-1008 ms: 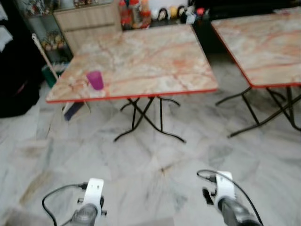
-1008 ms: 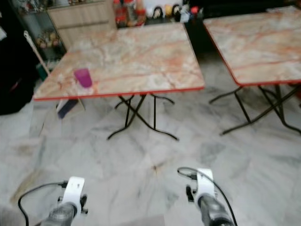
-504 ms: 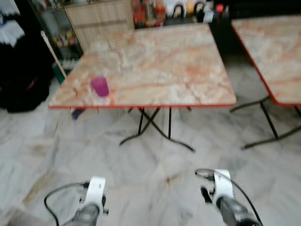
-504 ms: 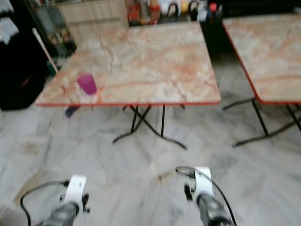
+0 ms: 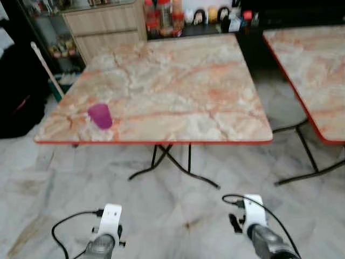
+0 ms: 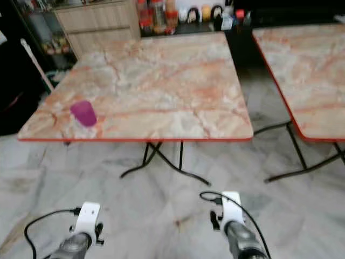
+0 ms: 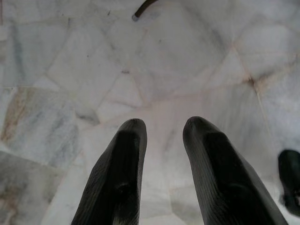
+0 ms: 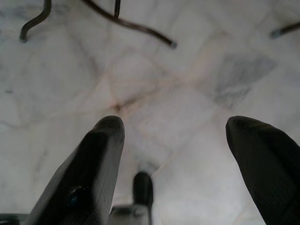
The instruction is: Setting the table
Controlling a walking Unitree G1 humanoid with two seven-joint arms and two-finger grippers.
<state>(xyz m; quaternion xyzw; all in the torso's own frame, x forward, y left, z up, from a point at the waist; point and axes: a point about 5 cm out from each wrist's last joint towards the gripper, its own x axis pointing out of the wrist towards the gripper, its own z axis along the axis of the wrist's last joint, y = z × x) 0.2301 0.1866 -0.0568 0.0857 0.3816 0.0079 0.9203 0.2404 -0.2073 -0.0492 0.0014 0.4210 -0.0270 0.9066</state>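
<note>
Table (image 5: 178,86): square marble-patterned top with red edging, standing on black folding legs (image 5: 172,164) over a pale marble floor (image 5: 64,183). Second table (image 5: 315,70) of the same make sitting off to the right, a gap of floor between them. Wooden cabinet (image 5: 105,27) and a row of jars and bottles (image 5: 161,13) lining the far side of the room; a broom handle (image 5: 46,67) leaning near the table's far-left corner.

Cup (image 5: 100,116): purple, upright, sitting near the tabletop's front-left corner, close to the front edge.

Left gripper (image 7: 161,129): hanging low over the floor, fingers parted by a narrow gap, holding nothing and touching nothing.

Right gripper (image 8: 176,129): also hanging over the floor, short of the table's front edge, fingers spread wide, gripping nothing. Table leg ends are showing on the floor beyond its fingertips.

Both arms are sitting low at the near edge of the head views, well apart from the cup.
</note>
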